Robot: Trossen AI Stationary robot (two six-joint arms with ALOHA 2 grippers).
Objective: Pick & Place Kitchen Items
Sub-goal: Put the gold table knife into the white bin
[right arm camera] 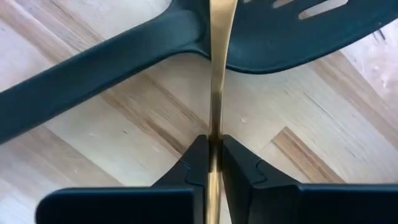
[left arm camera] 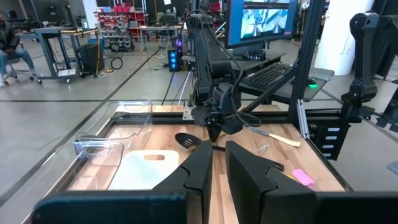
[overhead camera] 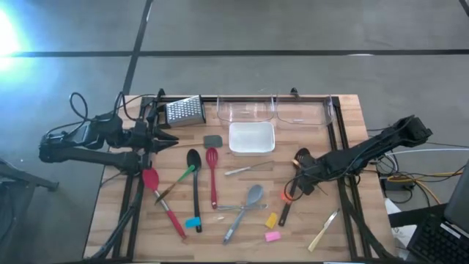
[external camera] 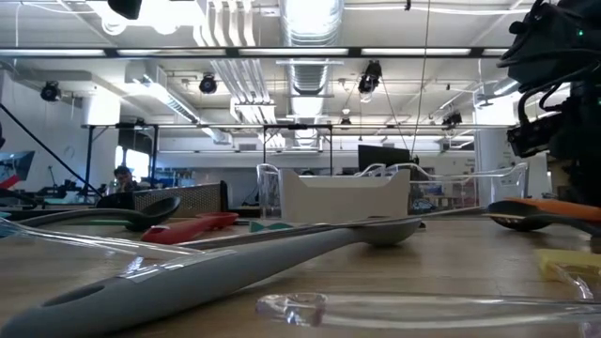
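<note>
1. My right gripper (right arm camera: 214, 146) is down at the tabletop, at about 3 o'clock from the table's middle in the high view (overhead camera: 300, 178). Its fingers are pinched tight on a thin brass-coloured strip (right arm camera: 217, 74) that shows edge-on; I cannot tell what the strip belongs to
2. That strip runs out from between my fingers and across the black plastic slotted spoon (right arm camera: 298, 37). The spoon's head (overhead camera: 302, 156) lies on the wood at 12 o'clock from my right gripper
3. My left gripper (left arm camera: 217, 149) hangs above the table's 10 o'clock side (overhead camera: 172, 139). Its fingers are nearly together with only a slim gap, and nothing is in them
4. The steel box grater (overhead camera: 183, 110) stands at 1 o'clock from my left gripper
5. Near the table's middle lie a red long-handled spatula (overhead camera: 212, 158) and a grey plastic spoon (overhead camera: 253, 196), with a small pink piece (overhead camera: 272, 236) at 5 o'clock from the grey spoon
</note>
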